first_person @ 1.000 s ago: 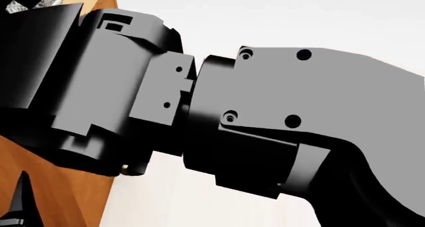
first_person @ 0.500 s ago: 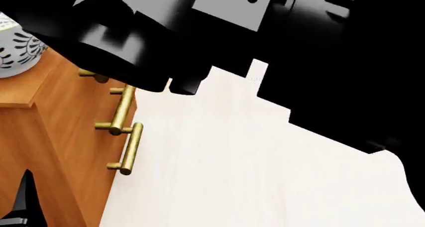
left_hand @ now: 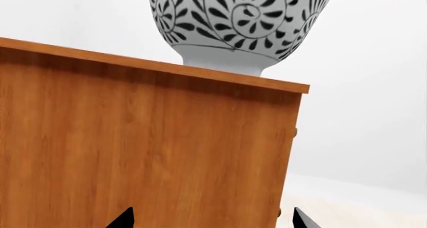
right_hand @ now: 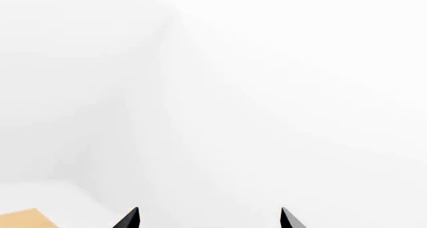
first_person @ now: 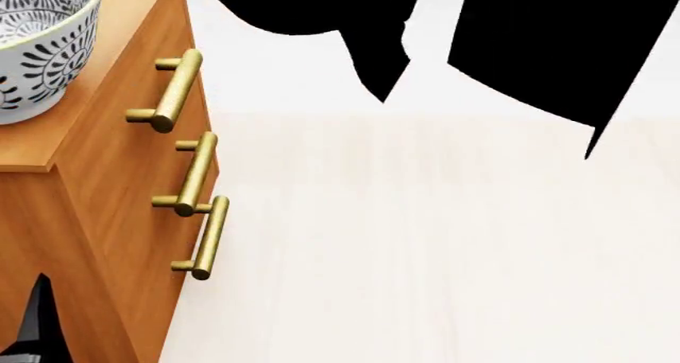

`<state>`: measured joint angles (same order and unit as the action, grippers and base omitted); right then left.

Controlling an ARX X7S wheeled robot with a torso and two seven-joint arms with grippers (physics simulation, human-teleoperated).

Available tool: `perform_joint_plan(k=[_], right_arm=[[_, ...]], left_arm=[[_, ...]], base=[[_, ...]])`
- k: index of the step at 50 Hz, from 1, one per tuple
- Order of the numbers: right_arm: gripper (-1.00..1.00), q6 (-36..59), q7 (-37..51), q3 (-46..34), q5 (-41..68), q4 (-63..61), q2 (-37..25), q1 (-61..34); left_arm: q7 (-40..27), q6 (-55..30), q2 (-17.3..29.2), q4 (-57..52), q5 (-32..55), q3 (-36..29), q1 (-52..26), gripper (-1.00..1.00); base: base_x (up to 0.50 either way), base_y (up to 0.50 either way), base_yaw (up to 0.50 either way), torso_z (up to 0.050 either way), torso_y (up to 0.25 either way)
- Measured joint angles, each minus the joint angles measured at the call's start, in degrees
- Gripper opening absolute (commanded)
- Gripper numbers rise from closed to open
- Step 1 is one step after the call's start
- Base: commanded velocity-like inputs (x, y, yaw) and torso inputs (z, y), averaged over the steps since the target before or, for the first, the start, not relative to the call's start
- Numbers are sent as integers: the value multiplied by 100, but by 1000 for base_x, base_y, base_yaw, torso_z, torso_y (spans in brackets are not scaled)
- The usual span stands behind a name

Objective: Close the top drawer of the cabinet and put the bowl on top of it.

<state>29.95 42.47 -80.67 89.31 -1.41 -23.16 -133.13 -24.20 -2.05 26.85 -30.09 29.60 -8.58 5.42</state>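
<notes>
Bowl [first_person: 37,48] is sitting upright on the cabinet [first_person: 95,220] top, near the front edge, above the drawer fronts. In the left wrist view the bowl's [left_hand: 240,25] foot rests flat on the cabinet's [left_hand: 147,148] top board, close to the corner. Top drawer [first_person: 149,84] looks shut: its front sits flush with the two lower drawers [first_person: 159,212], all three brass bar handles [first_person: 170,80] line up down the face. Left gripper [left_hand: 210,220]: only the two dark fingertips [left_hand: 123,219] show at the frame edge, spread wide apart, nothing between them, facing the cabinet's side panel below the bowl. Right gripper [right_hand: 210,219]: same story, two tips [right_hand: 130,219] well apart, empty, pointed at bare white wall with a sliver of tan surface [right_hand: 23,219] in the corner. Head view has black arm silhouettes [first_person: 531,37] across the top, too dark to make out detail. A black part [first_person: 32,323] pokes in at the lower left beside the cabinet. Floor [first_person: 425,243] is pale wood.
</notes>
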Motion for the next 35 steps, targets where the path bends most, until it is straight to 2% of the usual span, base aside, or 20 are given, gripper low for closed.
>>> perform_joint_plan(k=[16, 25, 35], right_arm=[[100, 189, 1223, 406, 255, -2056, -1659, 569], [100, -150, 1803, 349, -27, -3250, -2580, 1404], [100, -761, 2186, 64, -883, -4171, -3393, 2639]], left_arm=[[-45, 28, 45, -151, -83, -24, 103, 100], [-94, 5, 76, -287, -138, -50, 152, 100], [-167, -59, 116, -452, -197, -81, 178, 100]], base=[[0, 0, 0, 0, 0], [0, 0, 0, 0, 0], [0, 0, 0, 0, 0]])
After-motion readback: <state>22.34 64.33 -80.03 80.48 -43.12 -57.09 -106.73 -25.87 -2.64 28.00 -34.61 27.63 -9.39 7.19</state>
